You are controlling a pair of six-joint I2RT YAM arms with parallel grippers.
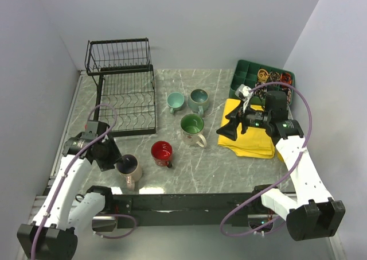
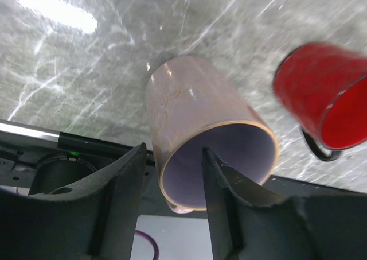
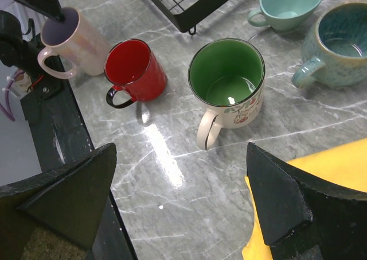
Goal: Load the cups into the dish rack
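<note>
1. The black wire dish rack stands in the far left corner of the grey marble worktop.
2. Five cups stand on the worktop outside the rack.
3. The beige mug with the dark purple inside is by the near edge, toward the left.
4. The left gripper is at this mug's rim. One finger is inside the mug and the other is outside, with the mug's wall between them.
5. I can see a little gap beside the wall, so I cannot tell if the gripper is squeezing the mug.
6. The shiny red mug is just beside the beige one.
7. The cream mug with the green inside is near the middle.
8. The small light teal cup and the darker speckled teal mug stand side by side behind it, just beside the rack.
9. The right gripper hangs over a yellow cloth near the right edge. Its fingers are spread wide and it has nothing in them.
</note>
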